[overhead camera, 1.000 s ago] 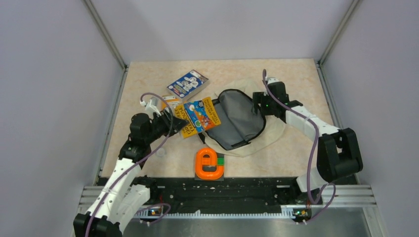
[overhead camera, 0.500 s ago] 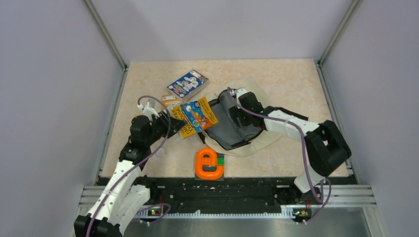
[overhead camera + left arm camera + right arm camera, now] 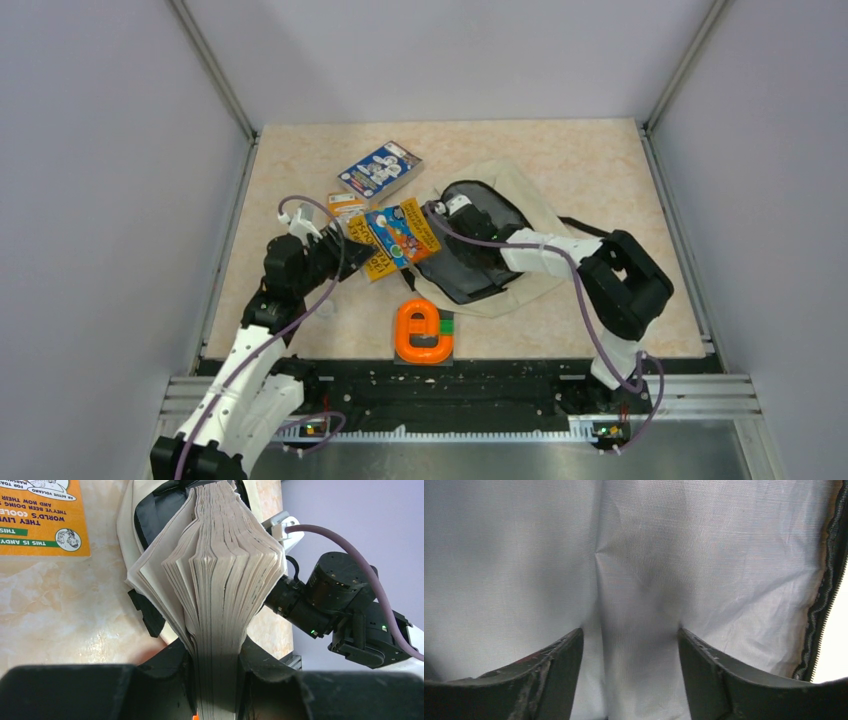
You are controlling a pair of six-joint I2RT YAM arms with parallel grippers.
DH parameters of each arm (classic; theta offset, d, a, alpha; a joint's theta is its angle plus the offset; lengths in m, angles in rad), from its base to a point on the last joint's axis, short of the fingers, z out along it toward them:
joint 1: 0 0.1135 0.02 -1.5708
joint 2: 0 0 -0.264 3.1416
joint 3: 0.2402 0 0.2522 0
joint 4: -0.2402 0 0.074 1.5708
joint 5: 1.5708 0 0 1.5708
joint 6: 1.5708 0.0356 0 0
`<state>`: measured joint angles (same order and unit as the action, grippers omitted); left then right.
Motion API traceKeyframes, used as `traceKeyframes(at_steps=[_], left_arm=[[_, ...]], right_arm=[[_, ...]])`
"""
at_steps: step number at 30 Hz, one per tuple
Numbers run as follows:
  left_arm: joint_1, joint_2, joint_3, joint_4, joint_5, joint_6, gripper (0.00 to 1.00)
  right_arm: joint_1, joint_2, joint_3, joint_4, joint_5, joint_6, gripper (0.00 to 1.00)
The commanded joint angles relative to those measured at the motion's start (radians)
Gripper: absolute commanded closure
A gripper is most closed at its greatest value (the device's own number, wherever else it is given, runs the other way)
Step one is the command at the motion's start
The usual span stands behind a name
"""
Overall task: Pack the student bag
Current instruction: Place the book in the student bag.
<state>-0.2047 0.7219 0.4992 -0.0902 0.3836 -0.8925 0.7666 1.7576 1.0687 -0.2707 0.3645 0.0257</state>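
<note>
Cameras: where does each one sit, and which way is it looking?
Top external: above and behind, looking down at the table; both arms show.
Left wrist: on that wrist, looking along the left gripper at its book; the right arm shows beyond.
Right wrist: on that wrist, looking past the open right gripper into the student bag.
Shared: top and left wrist both show that book.

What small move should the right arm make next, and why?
Probably close the right gripper on the grey lining between its open jaws and lift, widening the mouth of the student bag: the left gripper holds a book at that opening.
</note>
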Motion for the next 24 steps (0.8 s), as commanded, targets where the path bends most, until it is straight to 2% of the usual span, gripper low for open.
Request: traceKeyframes(at_steps=[1, 4, 8, 9, 13, 16, 24], left_arm=[[0.004, -0.027, 0.008, 0.123, 0.012, -0.024, 1.00], [0.005, -0.028, 0.000, 0.130, 0.014, -0.030, 1.00], [0.004, -0.013, -0.014, 0.163, 0.030, -0.033, 1.00], [0.004, -0.003, -0.018, 0.179, 0.042, -0.041, 1.00], [-0.020, 0.067, -0.041, 0.304, 0.075, -0.102, 1.00], [-0.082, 0.117, -0.061, 0.398, 0.024, -0.141, 1.00], [-0.183, 0.255, -0.103, 0.599, -0.089, -0.203, 1.00]], right_arm=[[0.025, 0.055, 0.055, -0.007, 0.138, 0.001, 0.39], [0.025, 0.074, 0.055, -0.015, 0.212, 0.023, 0.58], [0.025, 0.033, 0.054, -0.020, 0.275, 0.051, 0.97], [0.022, 0.007, 0.053, -0.018, 0.271, 0.063, 1.00], [-0.012, -0.132, 0.028, 0.030, 0.129, 0.109, 1.00], [-0.058, -0.220, 0.015, 0.048, -0.016, 0.149, 1.00], [-0.157, -0.327, -0.034, 0.088, -0.199, 0.205, 1.00]])
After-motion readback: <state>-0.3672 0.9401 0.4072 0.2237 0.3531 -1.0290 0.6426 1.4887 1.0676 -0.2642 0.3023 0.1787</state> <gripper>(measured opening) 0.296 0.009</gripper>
